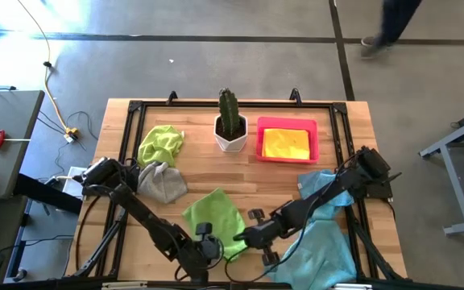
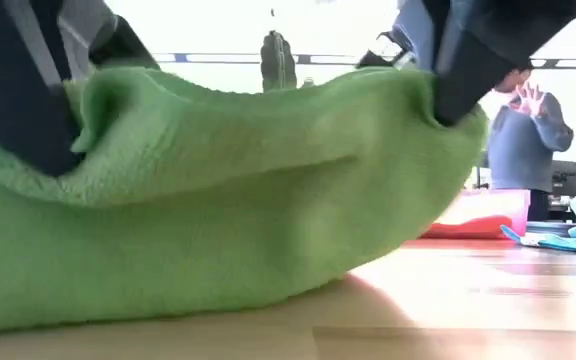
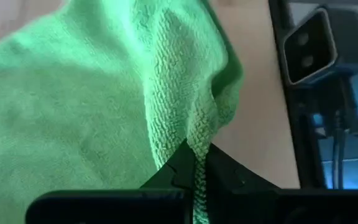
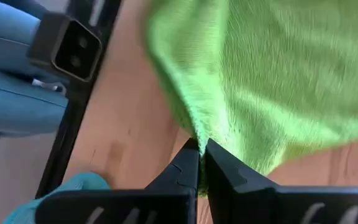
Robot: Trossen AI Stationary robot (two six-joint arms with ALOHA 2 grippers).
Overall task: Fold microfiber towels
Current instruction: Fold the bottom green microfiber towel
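Note:
A lime green microfiber towel point(image 1: 214, 216) lies near the table's front edge, in the middle. My left gripper point(image 1: 208, 240) is shut on its near left part and my right gripper point(image 1: 244, 236) on its near right part. In the low view the towel point(image 2: 218, 200) rises to two peaks at the grippers and sags between them. A second lime green towel point(image 1: 161, 145) and a grey towel point(image 1: 161, 181) lie crumpled at the left. A yellow towel point(image 1: 287, 143) lies in the pink tray point(image 1: 260, 141). A light blue towel point(image 1: 321, 238) lies under my right arm. My left gripper pinches a bunched edge point(image 3: 199, 140) of the green towel between its two fingers, slanting down from the far left. That part is lifted, and the cloth's lower part point(image 2: 118, 290) rests on the table. My right gripper pinches a gathered edge point(image 4: 194, 127) of the same towel between its two fingers, slanting down from the far right. The held part point(image 2: 423, 95) is raised, and the cloth hangs slack from it toward the table.
A cactus in a white pot point(image 1: 230, 129) stands at the far middle, next to the pink tray. A black frame point(image 1: 127, 109) runs round the tabletop. A person point(image 2: 528, 135) stands in the room beyond the table's far right.

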